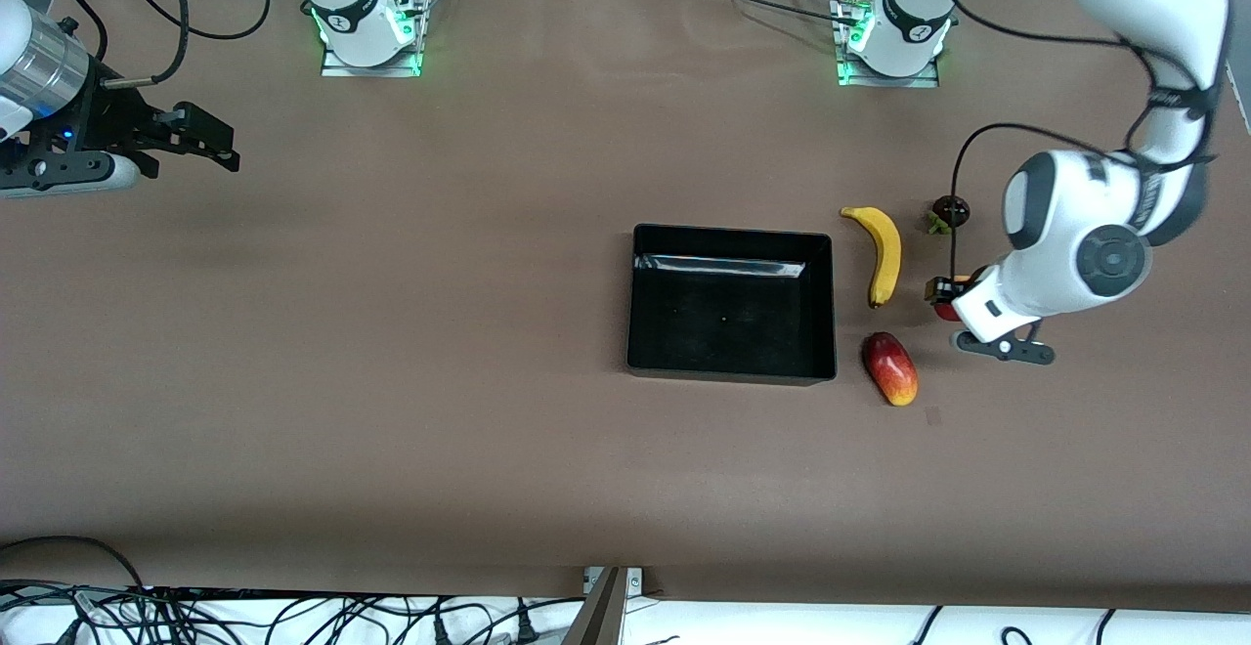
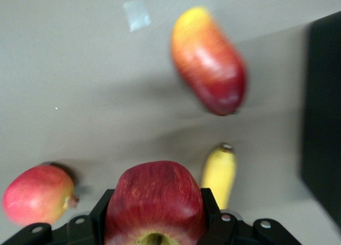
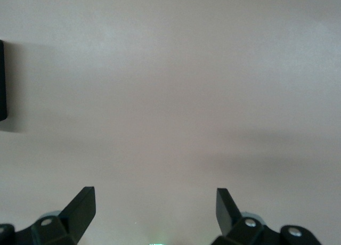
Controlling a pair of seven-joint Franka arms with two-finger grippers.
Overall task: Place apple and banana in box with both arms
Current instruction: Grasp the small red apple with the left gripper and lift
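Left gripper (image 2: 154,223) pinches the apple (image 2: 154,202) above the table beside the banana (image 1: 884,254), which lies by the box (image 1: 731,371) toward the left arm's end, while the waiting right gripper (image 3: 154,213) hangs spread over bare table.

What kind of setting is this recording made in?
Likely a robotics lab bench: two arms bolted to a brown-covered table, loose cables along its edge, and fruit such as a banana beside a black box.

Brown table (image 1: 391,352), white cable-strewn floor (image 1: 293,621)
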